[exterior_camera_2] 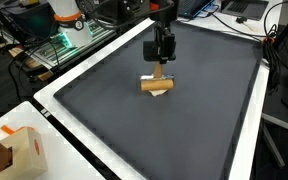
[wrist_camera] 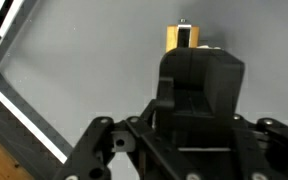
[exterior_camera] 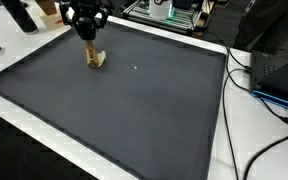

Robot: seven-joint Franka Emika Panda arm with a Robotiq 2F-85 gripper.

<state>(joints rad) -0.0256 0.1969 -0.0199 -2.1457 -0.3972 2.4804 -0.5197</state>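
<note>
Grey mat [exterior_camera_2: 209,125]; wooden roller [exterior_camera_2: 157,86] under fingers [exterior_camera_2: 161,58]

Reaching down from above in both exterior views, pointing the gripper [exterior_camera: 88,38] [exterior_camera_2: 161,64] straight down with the wrist held vertical. Holding the fingers [exterior_camera_2: 158,57] about half open on the roller, filling the lower wrist view with the black housing.

The roller [exterior_camera_2: 156,86] is held above the mat [exterior_camera_2: 204,130], in the gripper [exterior_camera_2: 162,62]; a box [exterior_camera_2: 24,150] is placed beside the mat.
</note>
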